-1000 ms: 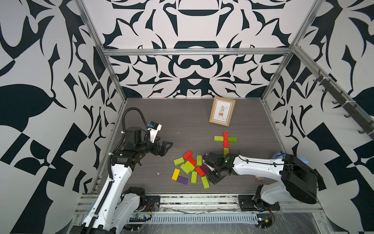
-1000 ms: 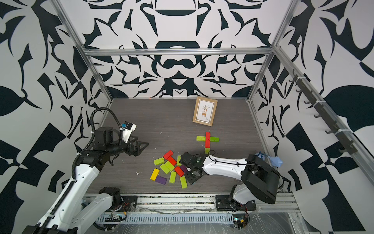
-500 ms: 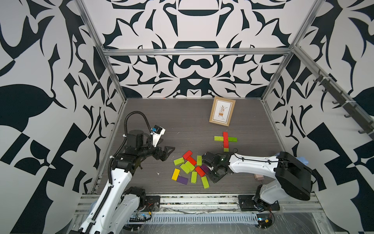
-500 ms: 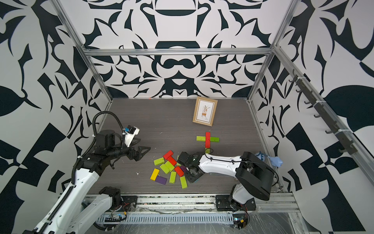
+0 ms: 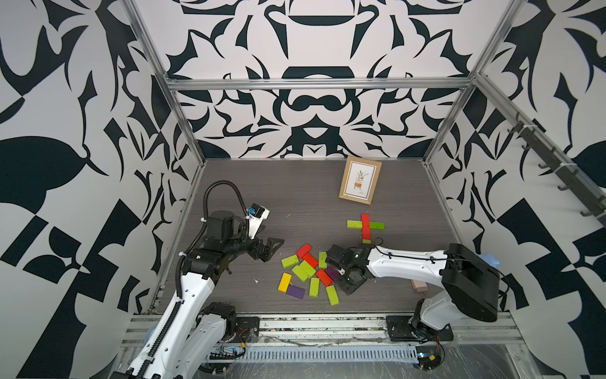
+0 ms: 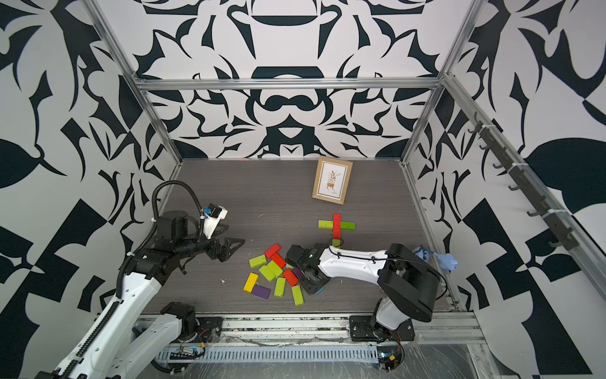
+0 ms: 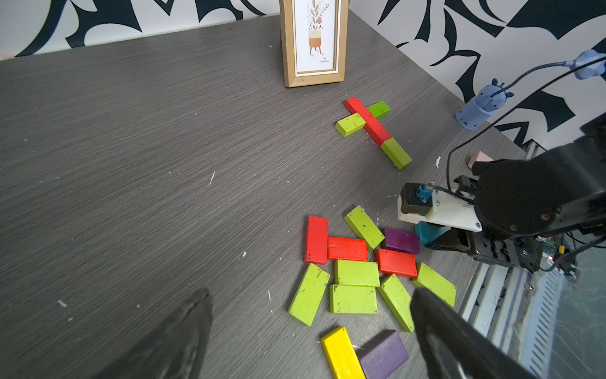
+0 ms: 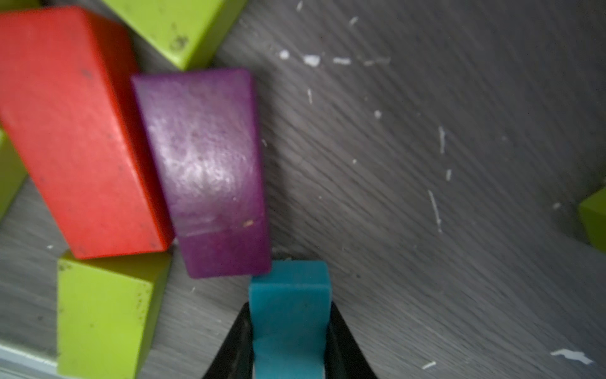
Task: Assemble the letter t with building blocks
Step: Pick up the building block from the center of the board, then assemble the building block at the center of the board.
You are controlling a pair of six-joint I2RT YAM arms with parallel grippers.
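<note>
**A:** What does the right gripper have?

**B:** Its jaws are clamped on a teal block, just beside a purple block.

**A:** And the others?

**B:** In a top view, the loose pile lies at its nine o'clock and the partly built t at one o'clock. The left gripper hangs wide open and empty, with the pile at its four o'clock.

Robot test cell (lab): aluminium frame, patterned walls

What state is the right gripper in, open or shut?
Shut on the teal block: the right wrist view shows it clamped between the right gripper's two black fingers.
</note>
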